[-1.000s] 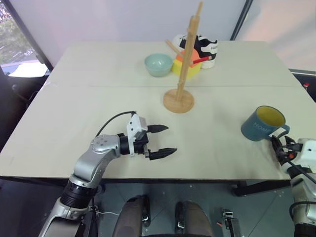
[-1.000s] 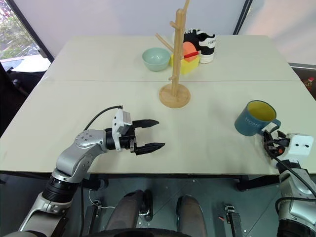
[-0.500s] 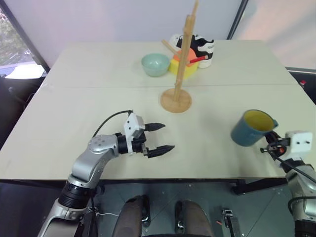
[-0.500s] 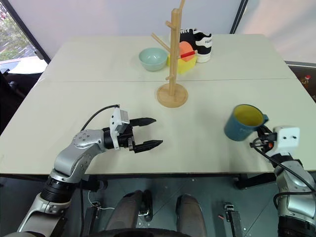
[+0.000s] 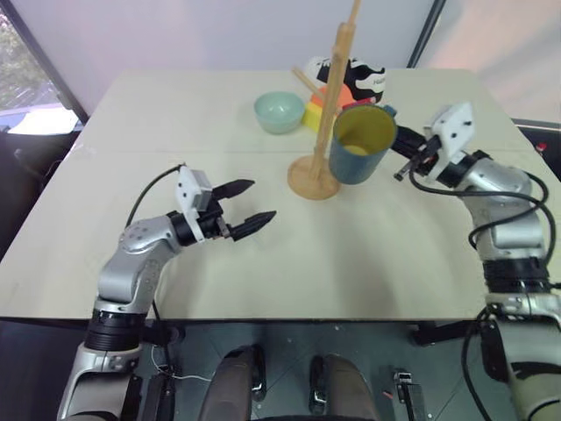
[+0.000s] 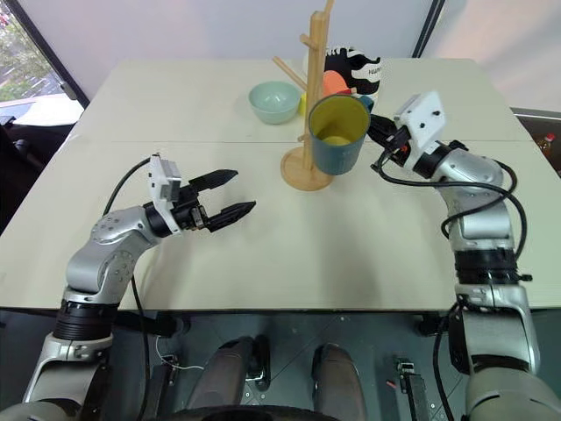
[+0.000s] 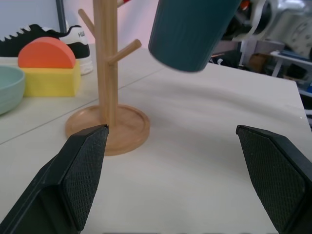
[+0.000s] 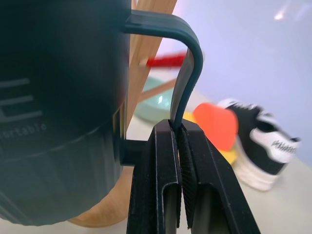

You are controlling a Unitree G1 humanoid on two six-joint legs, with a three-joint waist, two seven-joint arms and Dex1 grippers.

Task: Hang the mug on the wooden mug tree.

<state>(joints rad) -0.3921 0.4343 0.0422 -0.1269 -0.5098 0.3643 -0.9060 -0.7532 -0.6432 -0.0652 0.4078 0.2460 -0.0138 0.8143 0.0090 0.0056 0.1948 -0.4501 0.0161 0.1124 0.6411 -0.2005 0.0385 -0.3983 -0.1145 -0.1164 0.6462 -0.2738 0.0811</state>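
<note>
Your right claw (image 8: 181,141) pinches the teal mug (image 6: 338,133) by its handle, mid-frame beside the wooden mug tree (image 6: 308,114); your left claw (image 6: 226,194) hovers spread above the worktop (image 6: 351,237).

silver-grey arms, black cables, white wrist boxes, black ribbed fingers (image 7: 83,170)

Left end effector (image 5: 249,204) level, fingers spread; right end effector (image 8: 181,141) raised, fingers pinched together, arm bent.
</note>
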